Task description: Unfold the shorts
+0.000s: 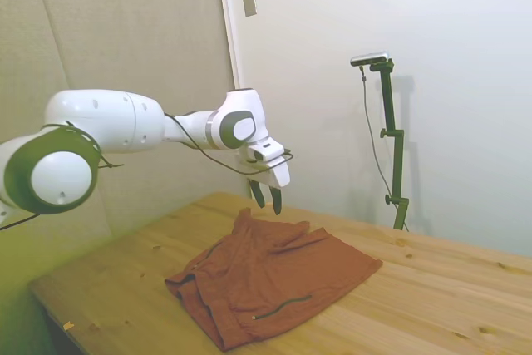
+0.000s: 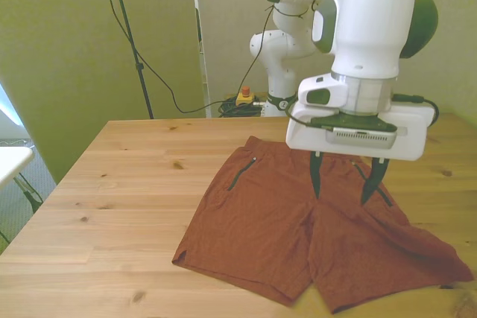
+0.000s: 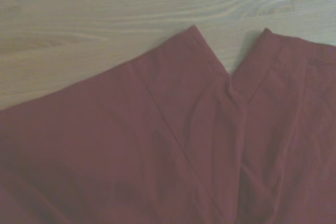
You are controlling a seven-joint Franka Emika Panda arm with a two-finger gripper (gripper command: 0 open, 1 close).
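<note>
The rust-orange shorts (image 2: 298,236) lie spread flat on the wooden table, both legs pointing toward the near edge and the waistband at the far side. A dark pocket line (image 2: 240,173) shows on the leg at the front view's left. In the side view the shorts (image 1: 274,276) form a wide flat patch with a small raised fold near the far end. My gripper (image 2: 344,182) hangs open above the leg at the front view's right, holding nothing; from the side the gripper (image 1: 266,197) floats clear of the cloth. The wrist view shows both leg hems (image 3: 210,129) and the crotch gap.
Bare wooden tabletop (image 2: 127,184) stretches to the front view's left of the shorts. A tripod pole (image 2: 130,35) with a cable stands behind the table. The tabletop runs well beyond the leg hems.
</note>
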